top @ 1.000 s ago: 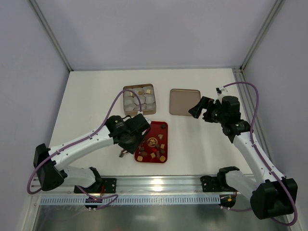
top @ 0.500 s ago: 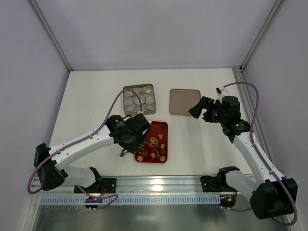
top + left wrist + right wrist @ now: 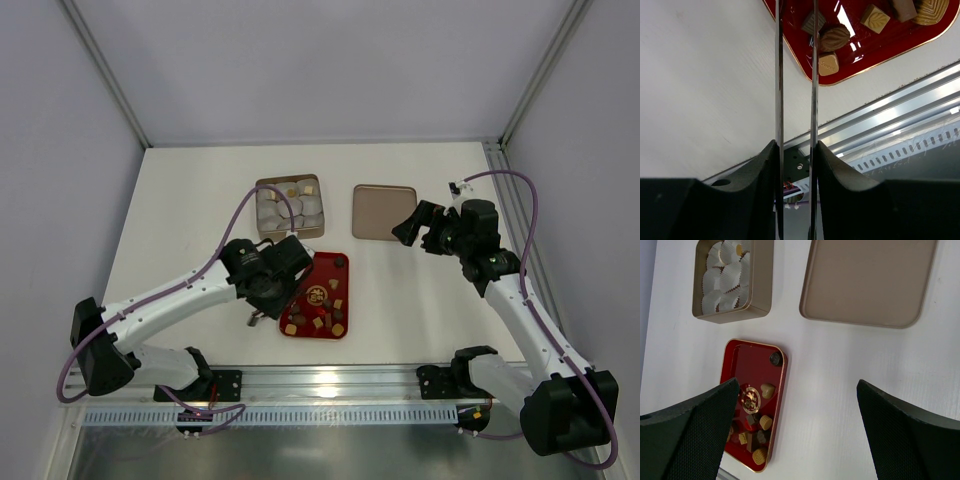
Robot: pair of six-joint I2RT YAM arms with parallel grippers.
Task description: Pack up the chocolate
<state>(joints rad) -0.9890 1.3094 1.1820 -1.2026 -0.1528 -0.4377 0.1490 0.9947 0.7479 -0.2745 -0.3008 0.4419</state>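
Observation:
Several small brown and tan chocolates point(image 3: 322, 308) lie on the red tray point(image 3: 326, 268); in the left wrist view they are at the top point(image 3: 834, 38). My left gripper point(image 3: 263, 300) hangs over the table by the tray's left edge, shut on thin metal tweezers point(image 3: 813, 90). The blades run past the tray's corner point(image 3: 790, 45) and out of the frame, so their tips are hidden. My right gripper point(image 3: 420, 232) is open and empty, high above the table right of the tray point(image 3: 747, 365). The chocolates point(image 3: 762, 422) also show in that view.
A square golden tin point(image 3: 262, 188) with whitish paper cups point(image 3: 300, 210) and a few tan pieces stands behind the tray. Its lid point(image 3: 383, 212) lies to the right, under my right gripper's far side. The metal rail point(image 3: 330, 385) runs along the near edge.

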